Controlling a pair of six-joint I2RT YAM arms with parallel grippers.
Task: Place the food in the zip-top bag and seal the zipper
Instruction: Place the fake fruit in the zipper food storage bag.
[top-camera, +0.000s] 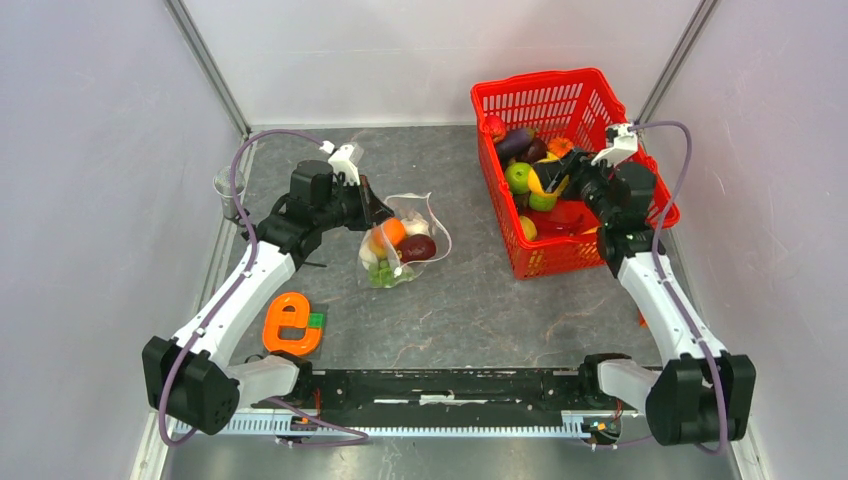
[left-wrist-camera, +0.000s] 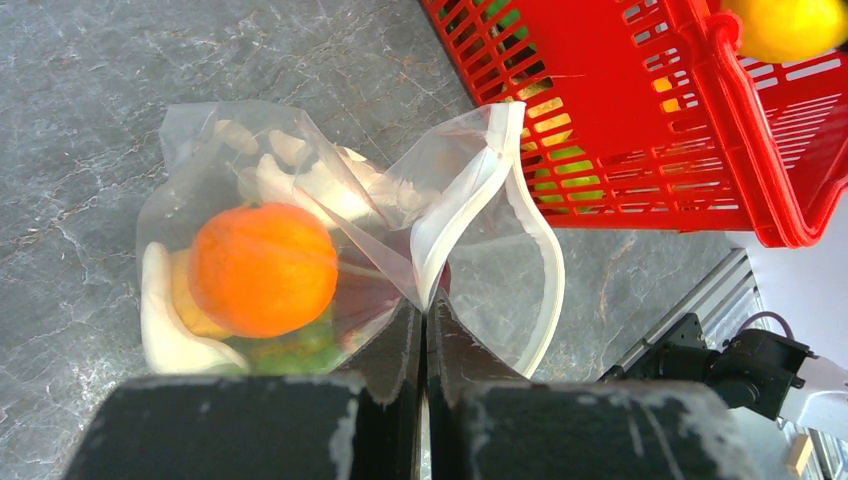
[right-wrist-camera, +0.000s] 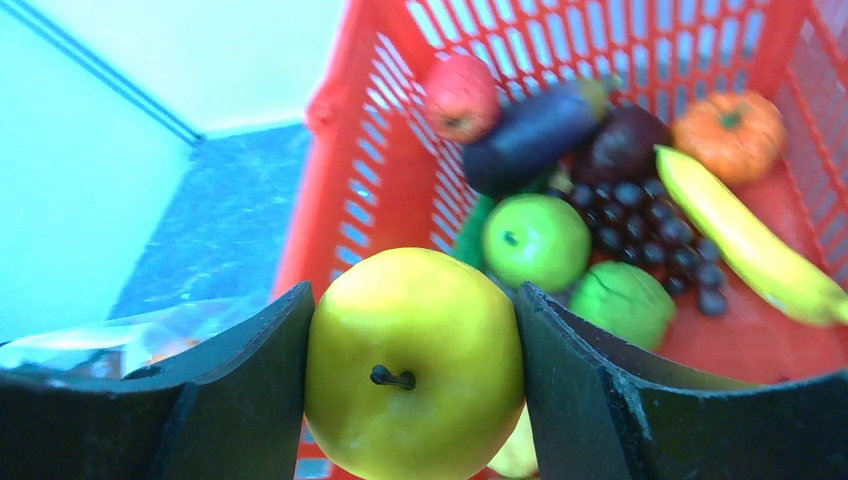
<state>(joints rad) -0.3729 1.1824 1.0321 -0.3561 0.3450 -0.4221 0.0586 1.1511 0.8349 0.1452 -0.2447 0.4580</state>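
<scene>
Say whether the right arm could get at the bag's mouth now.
Probably yes: the left hand pinches the zip-top bag open toward the red basket, where the right hand holds a yellow apple; nothing stands between.

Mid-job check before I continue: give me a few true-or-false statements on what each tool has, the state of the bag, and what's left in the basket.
1. The right tool holds a yellow apple. True.
2. The left tool is open and clear of the zip-top bag. False: it is shut, pinching the bag at its mouth edge.
3. The zipper is sealed. False: the mouth gapes open.
4. An orange fruit is already inside the bag. True.
5. The red basket is empty. False: a banana, an eggplant and other food are still in it.
</scene>
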